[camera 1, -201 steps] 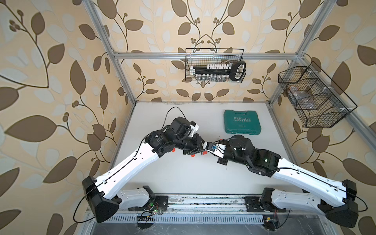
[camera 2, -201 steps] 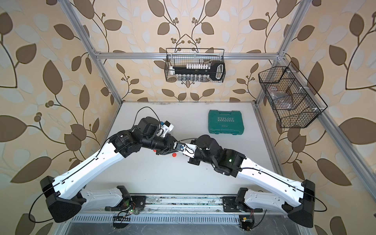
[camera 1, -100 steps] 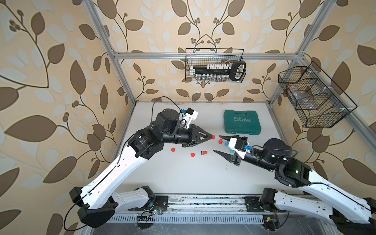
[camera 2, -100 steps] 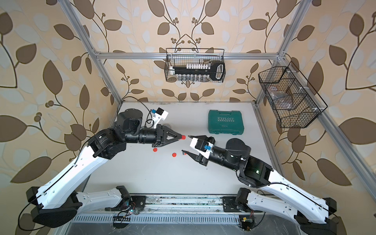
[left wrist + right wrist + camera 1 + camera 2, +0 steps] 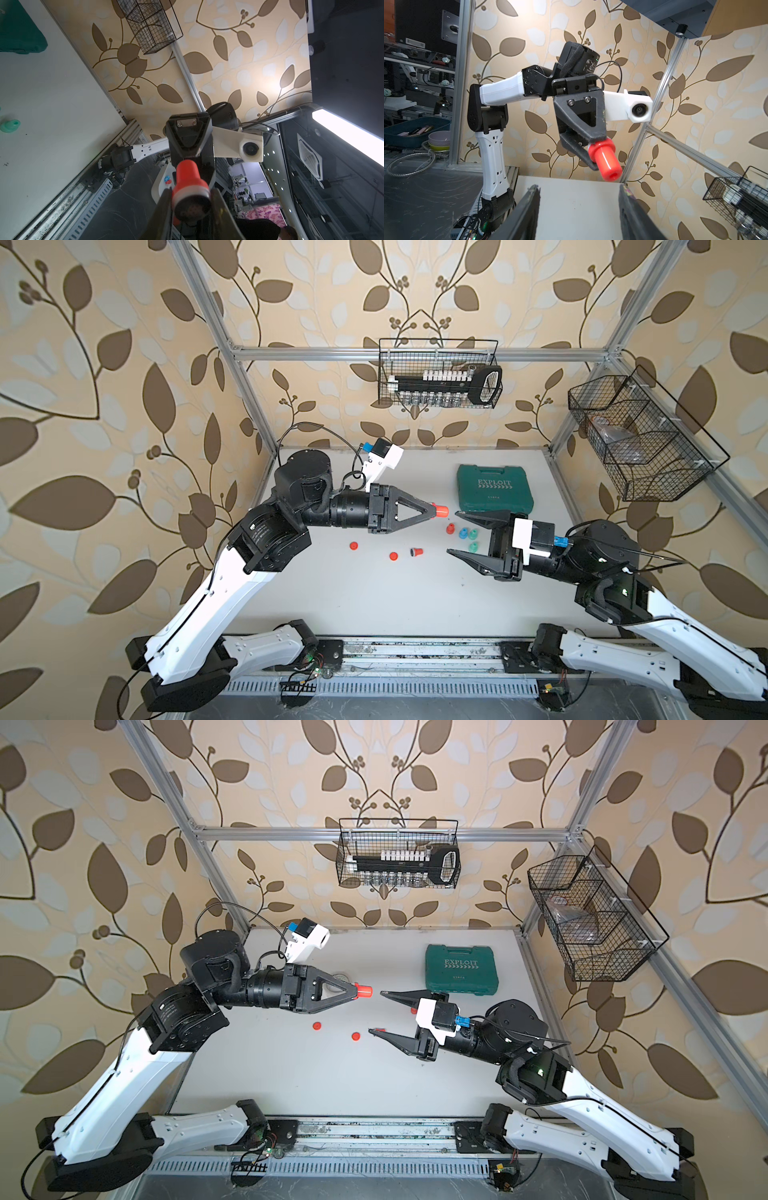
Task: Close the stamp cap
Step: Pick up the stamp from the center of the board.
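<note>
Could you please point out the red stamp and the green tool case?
red stamp (image 5: 606,161): right wrist view, its barrel.
green tool case (image 5: 494,491): a top view, lid centre.

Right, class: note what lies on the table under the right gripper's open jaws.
Between the right gripper's spread jaws, a top view shows a red piece, a blue piece and two green pieces on the table. Whatever sits beneath the black fingers themselves is covered.

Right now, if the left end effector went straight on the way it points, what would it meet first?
Probably the right end effector, open and facing it; the red stamp in the left end effector would touch first. Heights unclear.
</note>
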You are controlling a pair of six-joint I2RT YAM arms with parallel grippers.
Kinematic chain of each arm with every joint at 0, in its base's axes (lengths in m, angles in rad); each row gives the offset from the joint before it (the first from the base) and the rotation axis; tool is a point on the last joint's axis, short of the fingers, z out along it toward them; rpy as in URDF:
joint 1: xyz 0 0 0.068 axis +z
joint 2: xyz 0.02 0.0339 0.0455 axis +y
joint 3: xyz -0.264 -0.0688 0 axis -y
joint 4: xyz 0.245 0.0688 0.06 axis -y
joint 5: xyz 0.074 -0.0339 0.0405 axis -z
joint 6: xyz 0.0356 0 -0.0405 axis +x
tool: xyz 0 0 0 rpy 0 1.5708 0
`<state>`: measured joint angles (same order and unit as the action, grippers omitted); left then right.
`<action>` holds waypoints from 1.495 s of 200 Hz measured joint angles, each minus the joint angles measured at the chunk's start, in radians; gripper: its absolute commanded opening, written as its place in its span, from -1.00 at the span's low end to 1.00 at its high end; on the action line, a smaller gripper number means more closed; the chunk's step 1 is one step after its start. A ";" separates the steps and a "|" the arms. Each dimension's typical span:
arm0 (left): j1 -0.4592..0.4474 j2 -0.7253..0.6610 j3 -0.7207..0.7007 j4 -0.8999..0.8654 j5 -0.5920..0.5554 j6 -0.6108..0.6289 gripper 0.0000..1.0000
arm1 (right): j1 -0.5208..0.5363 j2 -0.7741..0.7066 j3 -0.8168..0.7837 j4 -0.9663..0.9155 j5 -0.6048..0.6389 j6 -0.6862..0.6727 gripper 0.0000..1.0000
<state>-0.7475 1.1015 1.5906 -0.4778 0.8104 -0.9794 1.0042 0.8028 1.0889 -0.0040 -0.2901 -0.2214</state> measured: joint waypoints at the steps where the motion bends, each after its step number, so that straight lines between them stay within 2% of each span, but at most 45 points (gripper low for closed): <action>1: 0.000 0.000 0.000 0.000 0.001 0.000 -0.69 | 0.000 0.001 0.001 0.001 0.000 0.000 0.11; 42: 0.000 -0.006 0.000 0.027 0.080 -0.010 -0.69 | 0.000 0.038 0.037 0.043 -0.051 0.020 0.04; 82: 0.000 -0.019 0.000 0.042 0.124 -0.014 -0.69 | 0.000 0.071 0.077 0.061 -0.087 0.024 -0.14; 126: 0.000 -0.019 0.000 0.043 0.142 -0.016 -0.69 | 0.000 0.105 0.097 0.076 -0.112 0.028 -0.31; 205: 0.000 -0.019 0.000 0.063 0.155 -0.019 -0.69 | 0.000 0.146 0.137 0.076 -0.113 0.038 -0.49; 299: 0.000 -0.019 0.000 0.064 0.155 -0.021 -0.70 | 0.000 0.160 0.143 0.076 -0.114 0.048 -0.51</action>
<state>-0.7475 1.0821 1.5909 -0.4137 0.9657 -1.0004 1.0042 0.9630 1.2324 0.0719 -0.4038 -0.1734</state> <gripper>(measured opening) 0.275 0.251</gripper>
